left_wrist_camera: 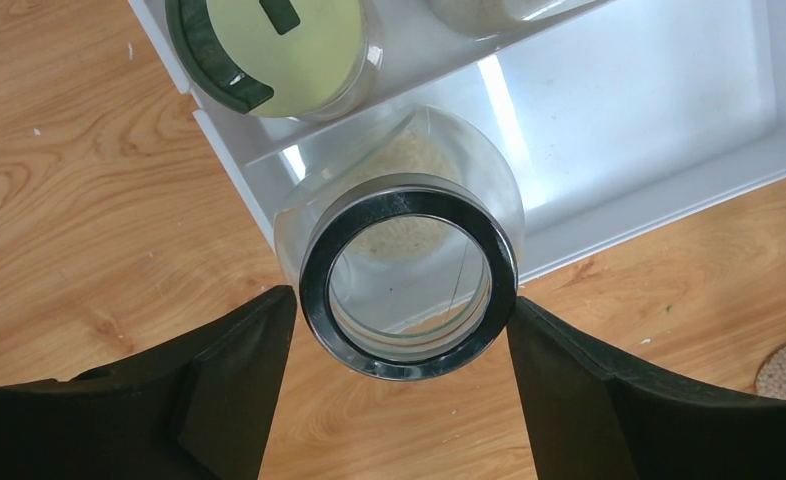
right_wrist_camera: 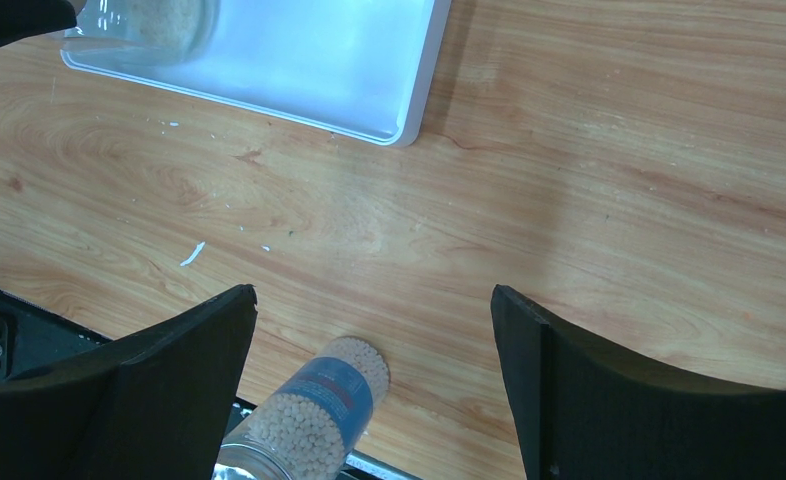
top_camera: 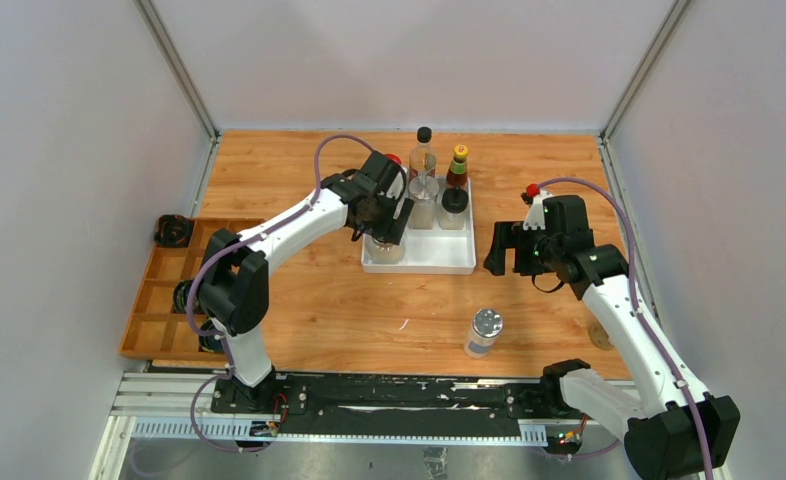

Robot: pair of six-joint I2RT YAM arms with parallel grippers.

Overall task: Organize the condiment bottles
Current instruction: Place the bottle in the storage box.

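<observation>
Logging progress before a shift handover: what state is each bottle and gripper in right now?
Left gripper: shut on silver-rimmed jar, upright at white tray corner.
Right gripper: open, empty.
Silver-capped jar: upright on table, outside tray.
Black-capped bottle: upright in tray.
Yellow-capped bottle: upright in tray.
Black-lidded jar: upright in tray.

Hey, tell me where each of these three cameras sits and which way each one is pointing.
Top external: overhead behind the near edge, looking down on the table, left arm, right arm and white tray.
Left wrist: on the left arm, looking down past the left fingers onto a silver-rimmed jar at the tray's corner.
Right wrist: on the right arm, looking down between the open right fingers at wood and a pellet bottle.
Shared: all three show the tray.
</observation>
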